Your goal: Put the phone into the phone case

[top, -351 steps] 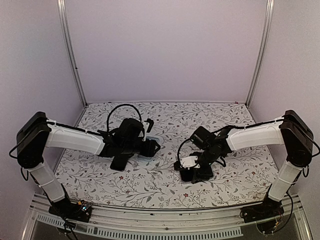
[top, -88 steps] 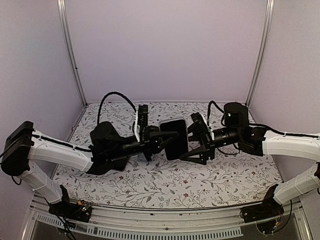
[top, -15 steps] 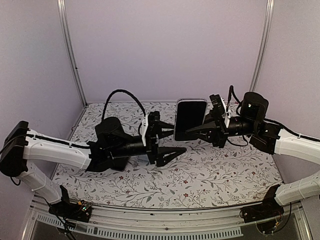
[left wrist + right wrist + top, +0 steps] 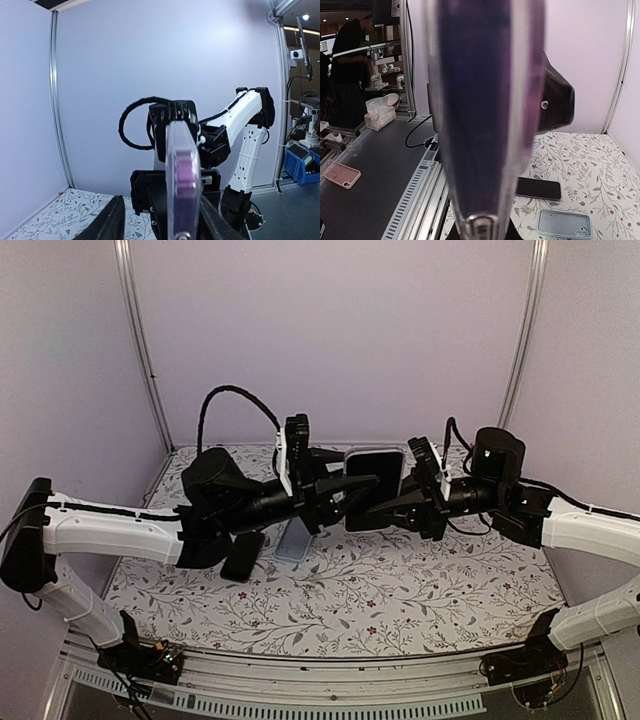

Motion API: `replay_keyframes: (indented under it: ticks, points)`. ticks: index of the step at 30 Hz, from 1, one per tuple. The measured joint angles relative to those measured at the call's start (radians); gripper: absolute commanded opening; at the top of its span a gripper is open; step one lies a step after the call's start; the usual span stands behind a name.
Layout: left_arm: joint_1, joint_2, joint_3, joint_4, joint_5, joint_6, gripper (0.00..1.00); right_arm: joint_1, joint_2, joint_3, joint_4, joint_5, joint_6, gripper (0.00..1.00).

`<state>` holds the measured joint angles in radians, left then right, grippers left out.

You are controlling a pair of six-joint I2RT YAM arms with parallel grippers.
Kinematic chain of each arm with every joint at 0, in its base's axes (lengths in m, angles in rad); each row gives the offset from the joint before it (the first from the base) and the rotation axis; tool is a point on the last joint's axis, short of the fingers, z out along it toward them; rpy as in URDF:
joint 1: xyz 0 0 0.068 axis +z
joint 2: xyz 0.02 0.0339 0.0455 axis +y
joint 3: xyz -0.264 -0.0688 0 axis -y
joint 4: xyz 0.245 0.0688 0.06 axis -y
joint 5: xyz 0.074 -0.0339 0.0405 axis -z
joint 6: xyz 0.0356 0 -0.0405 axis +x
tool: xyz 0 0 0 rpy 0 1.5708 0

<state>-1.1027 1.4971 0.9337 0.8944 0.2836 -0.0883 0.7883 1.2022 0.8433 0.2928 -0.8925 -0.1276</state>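
Both arms are stretched toward the middle, well above the table [image 4: 450,580], wrists roughly level and the two grippers nose to nose. The left arm comes in from the near left, with its cable looping above the wrist. The right arm comes in from the right with its elbow out wide.

The right gripper [image 4: 388,510] is clamped on the held phone [image 4: 375,468], so that phone is up in the air at centre, standing on end. The left gripper [image 4: 356,497] is right up against it, and the left wrist view shows its fingers [image 4: 114,222] spread apart on either side of the phone's edge. I can't tell whether they touch it. Seen edge-on, the phone has a clear rim around it, so it might already be in a clear case, but the view's too close to be sure.

Count:
- Arms: two.
- Phones: two, the held one plus a dark table phone [image 4: 243,556] lying flat at near left.
- Cases: one blue case [image 4: 293,539] just right of the table phone, and a pink case [image 4: 340,175] off the table.
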Motion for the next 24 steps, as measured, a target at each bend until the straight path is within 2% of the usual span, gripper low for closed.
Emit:
replay_keyframes:
  ticks: [1,5,6,7,8,9,13,17,20,24]
  points:
    - [0.000,0.006,0.015,0.002,-0.003,-0.009,0.00,0.000,0.002,0.000,-0.001,-0.001,0.000,0.00]
    - [-0.005,0.019,0.042,0.002,0.026,-0.043,0.00,-0.006,0.002,0.001,0.007,-0.001,-0.002,0.00]
    - [-0.005,0.019,0.042,0.005,0.025,-0.049,0.00,-0.006,0.002,0.002,0.007,-0.002,0.000,0.10]
    - [-0.005,0.019,0.039,0.008,0.021,-0.056,0.00,-0.005,0.002,0.001,0.005,-0.001,0.003,0.39]
    - [-0.005,0.020,0.034,0.014,0.013,-0.064,0.00,-0.005,0.002,0.001,0.003,0.005,0.006,0.82]
    - [-0.006,0.020,0.030,0.017,-0.008,-0.078,0.00,-0.003,0.002,0.001,-0.001,0.021,0.008,0.97]
    - [-0.005,0.028,0.009,0.026,-0.180,-0.141,0.00,0.019,0.001,0.001,0.001,0.188,0.029,0.99]
    - [-0.005,0.064,-0.042,0.077,-0.401,-0.205,0.00,0.096,0.015,0.017,-0.006,0.492,0.063,0.99]
    - [-0.007,0.097,-0.077,0.154,-0.506,-0.237,0.00,0.167,0.086,0.082,-0.051,0.698,0.069,0.99]
    - [0.019,0.130,-0.114,0.227,-0.660,-0.271,0.00,0.201,0.194,0.191,-0.132,0.904,0.082,0.99]
